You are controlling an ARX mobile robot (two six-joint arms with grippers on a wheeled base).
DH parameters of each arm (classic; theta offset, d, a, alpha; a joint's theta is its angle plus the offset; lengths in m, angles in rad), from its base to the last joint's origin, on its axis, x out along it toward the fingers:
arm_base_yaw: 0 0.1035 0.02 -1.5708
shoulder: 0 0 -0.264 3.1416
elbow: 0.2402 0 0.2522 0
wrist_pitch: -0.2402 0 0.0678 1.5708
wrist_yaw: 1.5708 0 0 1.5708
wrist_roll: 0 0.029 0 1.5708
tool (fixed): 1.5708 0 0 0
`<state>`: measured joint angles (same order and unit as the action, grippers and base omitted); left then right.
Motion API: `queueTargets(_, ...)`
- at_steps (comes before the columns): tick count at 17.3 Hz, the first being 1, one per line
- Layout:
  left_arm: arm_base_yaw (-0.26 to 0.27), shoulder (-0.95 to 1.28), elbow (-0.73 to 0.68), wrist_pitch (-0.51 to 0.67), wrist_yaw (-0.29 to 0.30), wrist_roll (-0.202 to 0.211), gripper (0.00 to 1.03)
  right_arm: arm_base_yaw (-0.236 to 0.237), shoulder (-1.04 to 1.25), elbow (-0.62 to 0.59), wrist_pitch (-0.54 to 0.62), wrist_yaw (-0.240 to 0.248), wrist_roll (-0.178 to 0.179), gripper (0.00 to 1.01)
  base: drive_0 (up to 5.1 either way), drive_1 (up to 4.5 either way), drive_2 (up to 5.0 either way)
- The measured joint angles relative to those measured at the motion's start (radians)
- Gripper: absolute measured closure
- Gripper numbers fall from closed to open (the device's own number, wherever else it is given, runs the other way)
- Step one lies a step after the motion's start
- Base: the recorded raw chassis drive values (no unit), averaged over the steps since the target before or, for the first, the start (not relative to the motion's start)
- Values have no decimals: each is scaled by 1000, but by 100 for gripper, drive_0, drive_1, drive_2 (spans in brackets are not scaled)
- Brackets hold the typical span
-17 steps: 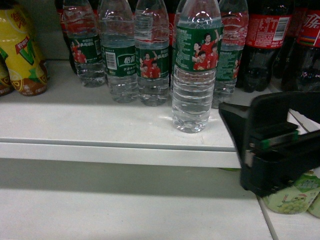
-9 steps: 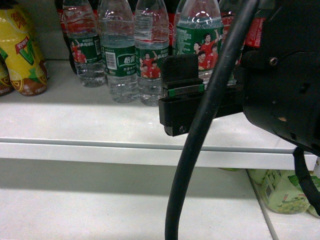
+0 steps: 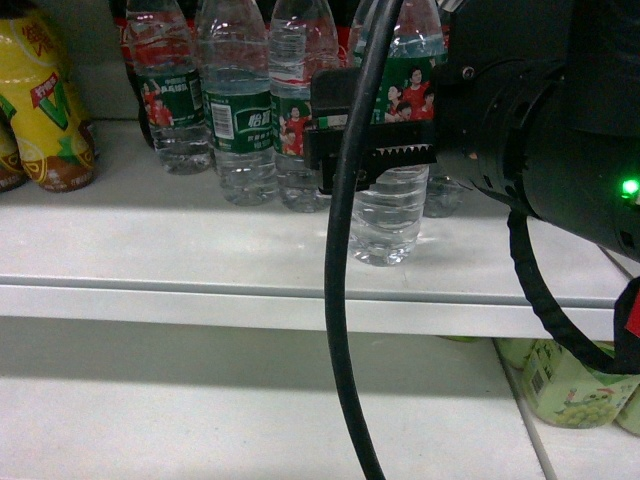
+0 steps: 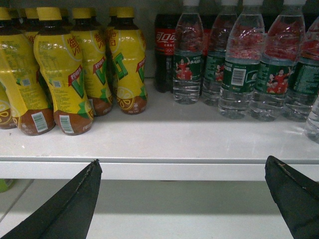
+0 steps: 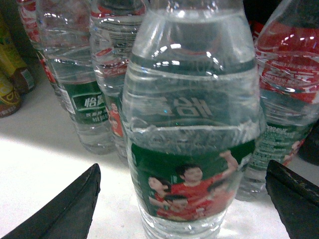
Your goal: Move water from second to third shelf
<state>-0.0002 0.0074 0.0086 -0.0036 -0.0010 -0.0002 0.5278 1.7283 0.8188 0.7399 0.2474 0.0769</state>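
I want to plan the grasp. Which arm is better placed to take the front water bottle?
The right. The right gripper is open with the front water bottle between its fingers. The left gripper is open too, but faces the shelf edge.

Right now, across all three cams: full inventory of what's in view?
front water bottle: one, clear ribbed, green label with people in red shirts, forward of the row on the shelf, between the right fingers
other water bottles: at least five, clear, green labels, rowed behind it
cola bottles: at least one, dark, red label, back of shelf; exact count unclear
yellow tea bottles: several, yellow wrap and caps, left end of shelf
pale green bottles: at least one, shelf below, far right
shelf: white, two levels seen
left gripper: black, open, facing the shelf edge, holding nothing
right gripper: black, open, either side of the front bottle
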Motion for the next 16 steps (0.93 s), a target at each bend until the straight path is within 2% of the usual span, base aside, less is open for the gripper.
queueTargets(11, 0, 0, 0, 0, 0, 0, 5, -31, 102, 148, -42, -12, -10, 3, 0, 0, 0)
queueTargets(14, 0, 0, 0, 0, 0, 0, 5, -27, 112, 164, -59, -6, -10, 3, 0, 0, 0)
queueTargets(15, 0, 0, 0, 0, 0, 0, 5, -23, 112, 164, -60, -2, -9, 9, 0, 0, 0)
queueTargets(16, 0, 0, 0, 0, 0, 0, 5, -16, 112, 164, -59, -1, -9, 20, 0, 0, 0)
